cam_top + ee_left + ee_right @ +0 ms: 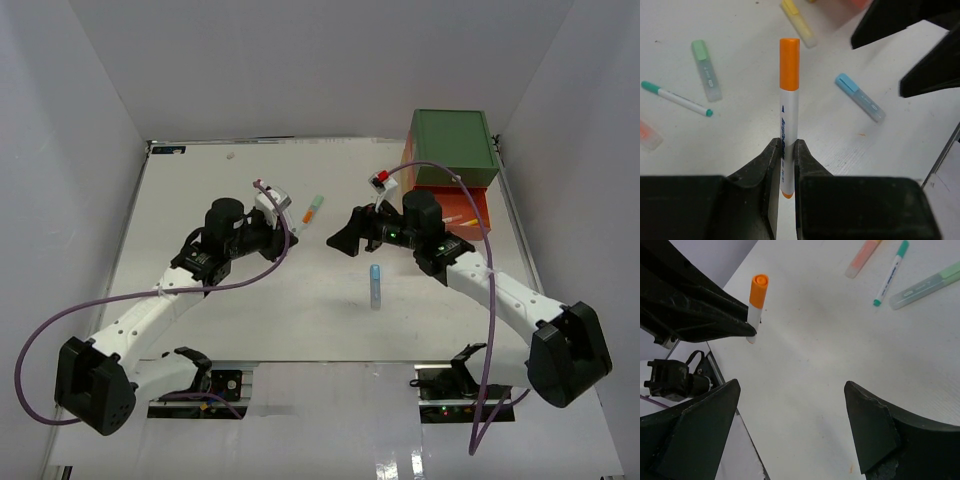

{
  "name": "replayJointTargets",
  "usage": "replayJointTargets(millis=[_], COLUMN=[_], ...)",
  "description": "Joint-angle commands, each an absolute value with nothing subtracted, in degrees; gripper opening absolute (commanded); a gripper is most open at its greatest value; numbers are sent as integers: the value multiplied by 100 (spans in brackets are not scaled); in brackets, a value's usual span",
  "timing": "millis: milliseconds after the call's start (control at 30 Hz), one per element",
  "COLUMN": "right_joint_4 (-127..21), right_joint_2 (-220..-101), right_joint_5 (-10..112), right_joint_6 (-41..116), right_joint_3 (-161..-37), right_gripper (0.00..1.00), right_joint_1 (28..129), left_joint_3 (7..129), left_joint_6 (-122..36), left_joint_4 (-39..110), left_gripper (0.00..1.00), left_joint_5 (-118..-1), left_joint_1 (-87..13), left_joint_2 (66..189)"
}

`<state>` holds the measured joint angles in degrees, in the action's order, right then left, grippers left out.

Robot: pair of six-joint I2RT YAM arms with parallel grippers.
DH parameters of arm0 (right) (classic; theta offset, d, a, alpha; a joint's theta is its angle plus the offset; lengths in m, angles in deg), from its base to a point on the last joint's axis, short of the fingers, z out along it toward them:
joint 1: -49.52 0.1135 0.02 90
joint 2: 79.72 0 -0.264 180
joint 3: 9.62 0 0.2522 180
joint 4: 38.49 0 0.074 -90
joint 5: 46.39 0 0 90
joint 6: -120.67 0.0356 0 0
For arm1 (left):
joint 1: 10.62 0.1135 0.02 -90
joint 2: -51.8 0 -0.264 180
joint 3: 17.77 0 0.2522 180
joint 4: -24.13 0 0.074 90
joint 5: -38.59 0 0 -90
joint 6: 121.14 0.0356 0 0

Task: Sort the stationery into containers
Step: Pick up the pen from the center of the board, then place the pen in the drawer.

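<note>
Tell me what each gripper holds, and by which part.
Left gripper: orange-capped pen, clamped on the barrel near the end opposite the cap. Right gripper: nothing, open.

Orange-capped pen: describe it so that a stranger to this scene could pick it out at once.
Over the white table, find the left gripper, near the middle. The orange-capped pen is clamped in it, white-barrelled with blue print. The green highlighter, blue highlighter and teal pen lie loose on the table; only this one is held.
</note>
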<state>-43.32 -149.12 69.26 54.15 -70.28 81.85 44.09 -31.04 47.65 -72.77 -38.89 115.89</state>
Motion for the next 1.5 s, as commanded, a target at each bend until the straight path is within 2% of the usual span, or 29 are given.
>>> replayJointTargets(millis=[0, 200, 500, 700, 733, 800, 833, 900, 1000, 1033, 1167, 1233, 1333, 1467], right_joint_4=[-3933, -3889, -3757, -3670, -3669, -3661, -3661, -3661, -3669, -3678, -3819, -3819, -3915, -4117], right_joint_2=[-15318, -15837, -16532, -16673, -16655, -16541, -16498, -16366, -16181, -16128, -15558, -15173, -14610, -14055], right_joint_5=[6928, 6822, 6831, 6919, 6919, 6823, 6779, 6691, 6646, 6594, 6277, 6260, 6172, 5944], right_joint_6=[5677, 5730, 5871, 5958, 5959, 5915, 5906, 5880, 5853, 5844, 5800, 5844, 5801, 5563], right_joint_3=[-7532, -8086, -8631, -8632, -8605, -8491, -8447, -8342, -8219, -8105, -7657, -7315, -7041, -6742], right_gripper=[91, 89, 80, 58, 48, 37, 27, 22, 18, 17, 14, 13, 13, 12], right_joint_1=[8572, 8889, 9091, 9127, 9127, 9127, 9127, 9126, 9039, 8986, 8330, 7759, 6899, 5868], left_joint_3=[4109, 4020, 3968, 3950, 3941, 3941, 3933, 3933, 3924, 3933, 3994, 4046, 4108, 4240], left_joint_6=[-2578, -2455, -2428, -2419, -2419, -2428, -2446, -2454, -2516, -2551, -2770, -2980, -3305, -3641], left_joint_4=[4501, 4510, 4510, 4492, 4492, 4492, 4492, 4492, 4501, 4527, 4580, 4615, 4720, 4931], left_gripper=[13, 14, 15, 15, 16, 18, 18, 20, 36, 51, 82, 93, 98, 98], left_joint_5=[-8006, -8068, -8173, -8059, -8041, -8006, -8006, -7980, -7875, -7752, -7216, -6761, -6250, -5231], left_joint_1=[-3918, -3927, -3936, -3927, -3927, -3927, -3927, -3927, -3927, -3927, -3927, -3927, -3927, -3910], left_joint_2=[11359, 11332, 11218, 11209, 11209, 11209, 11209, 11227, 11262, 11297, 11411, 11472, 11569, 11876])
